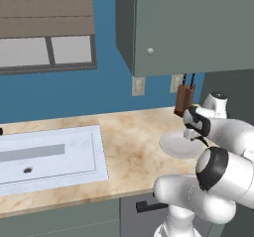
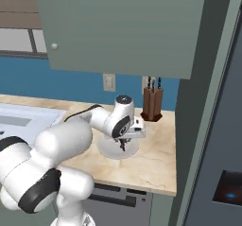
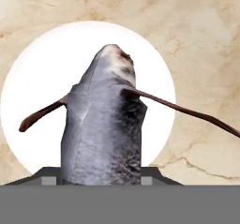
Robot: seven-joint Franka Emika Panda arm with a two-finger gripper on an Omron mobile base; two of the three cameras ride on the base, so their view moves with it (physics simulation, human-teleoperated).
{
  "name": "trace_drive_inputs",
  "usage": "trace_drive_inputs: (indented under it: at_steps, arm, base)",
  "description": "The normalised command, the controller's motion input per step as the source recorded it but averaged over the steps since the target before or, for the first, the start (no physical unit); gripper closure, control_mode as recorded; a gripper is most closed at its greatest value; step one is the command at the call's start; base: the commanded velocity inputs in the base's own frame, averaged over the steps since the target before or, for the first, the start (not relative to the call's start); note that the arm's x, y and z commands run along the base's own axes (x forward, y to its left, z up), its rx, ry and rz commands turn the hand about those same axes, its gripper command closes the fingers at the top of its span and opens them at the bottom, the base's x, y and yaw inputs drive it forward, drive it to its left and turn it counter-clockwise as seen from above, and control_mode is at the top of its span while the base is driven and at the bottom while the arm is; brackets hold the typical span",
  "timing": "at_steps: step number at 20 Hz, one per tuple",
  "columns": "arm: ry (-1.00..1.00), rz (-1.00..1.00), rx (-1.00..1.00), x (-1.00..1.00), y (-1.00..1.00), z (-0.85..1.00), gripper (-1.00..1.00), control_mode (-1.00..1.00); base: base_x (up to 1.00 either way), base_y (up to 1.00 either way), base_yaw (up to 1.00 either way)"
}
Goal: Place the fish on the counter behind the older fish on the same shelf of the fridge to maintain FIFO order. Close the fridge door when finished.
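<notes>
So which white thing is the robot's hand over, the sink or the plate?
The round white plate, beside the knife block. The gripper is shut on the fish above it; the rectangular sink sits away left.

Both base views look forward and down across the counter (image 1: 129, 147), sharing the plate (image 2: 109, 149); hand view looks straight down, close over the plate.

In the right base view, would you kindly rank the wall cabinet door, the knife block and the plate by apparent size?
1. Wall cabinet door, by far the largest.
2. Plate, partly hidden behind the gripper.
3. Knife block, though farther from the camera, so its rank against the plate is unsure.
</notes>
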Motion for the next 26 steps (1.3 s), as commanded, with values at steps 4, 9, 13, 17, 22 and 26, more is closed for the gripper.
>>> trace_drive_inputs:
  at_steps: [4, 9, 13, 17, 22, 26]
  arm:
    - [-0.01, 0.00, 0.00, -0.51, 0.52, 0.98, 1.00, -1.00]
    - [0.00, 0.00, 0.00, -0.40, 0.73, 0.82, 1.00, -1.00]
    - [0.00, 0.00, 0.00, -0.43, 0.65, 0.69, 1.00, -1.00]
    - [0.00, 0.00, 0.00, -0.59, 0.42, 0.51, 1.00, -1.00]
    - [-0.02, 0.03, 0.00, -0.66, 0.07, 0.45, 1.00, -1.00]
    - [-0.06, 0.03, 0.00, -0.62, 0.01, 0.40, 1.00, -1.00]
  base:
    - [0.00, 0.00, 0.00]
    - [0.00, 0.00, 0.00]
    - [0.00, 0.00, 0.00]
    - [0.00, 0.00, 0.00]
    - [0.00, 0.00, 0.00]
    - [0.00, 0.00, 0.00]
